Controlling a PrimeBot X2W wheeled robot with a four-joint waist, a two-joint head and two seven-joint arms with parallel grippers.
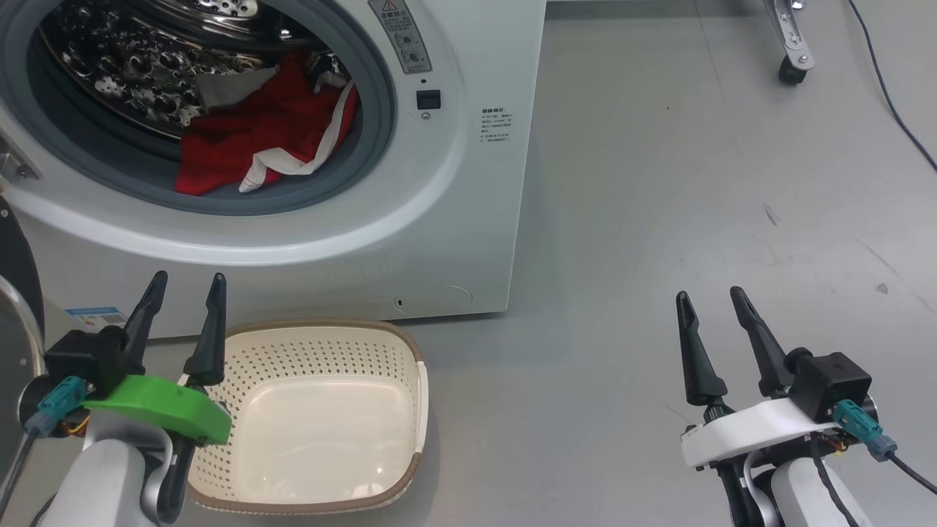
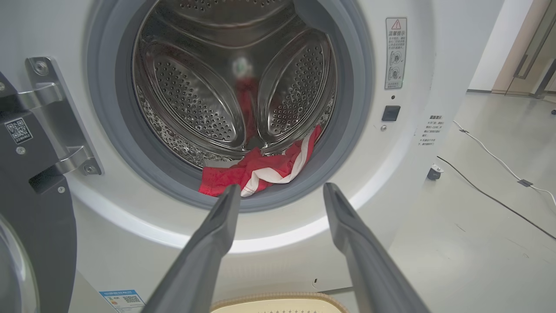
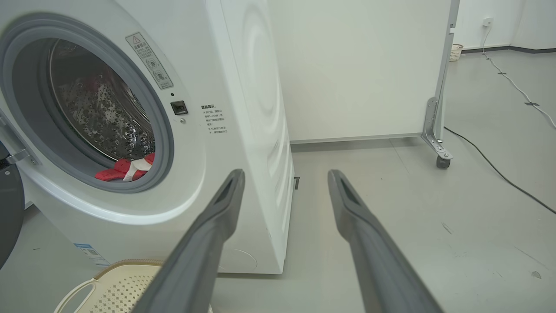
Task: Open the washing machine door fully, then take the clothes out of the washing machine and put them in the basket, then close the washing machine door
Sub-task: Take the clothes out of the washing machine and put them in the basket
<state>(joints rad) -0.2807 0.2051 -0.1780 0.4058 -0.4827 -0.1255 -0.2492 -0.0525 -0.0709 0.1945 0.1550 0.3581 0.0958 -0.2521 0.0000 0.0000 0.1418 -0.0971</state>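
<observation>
The white washing machine (image 1: pixel 454 219) stands at the upper left with its mouth uncovered. Red clothes (image 1: pixel 263 135) with white trim lie at the front of the steel drum, also seen as clothes (image 2: pixel 256 171) and clothes (image 3: pixel 126 169). The washing machine door (image 1: pixel 13 293) is swung out at the far left; only its black rim shows, and its hinge side appears as door (image 2: pixel 34 204). The cream basket (image 1: pixel 410 351) sits on the floor in front of the machine, with nothing in it. My left gripper (image 1: pixel 184 289) is open just left of the basket. My right gripper (image 1: pixel 714 298) is open over bare floor.
A white partition panel on a castor foot (image 3: pixel 438 152) stands behind and to the right of the machine. Cables (image 3: pixel 499 174) run across the grey floor at the right. A second small basket (image 3: pixel 455 52) sits far back by the wall.
</observation>
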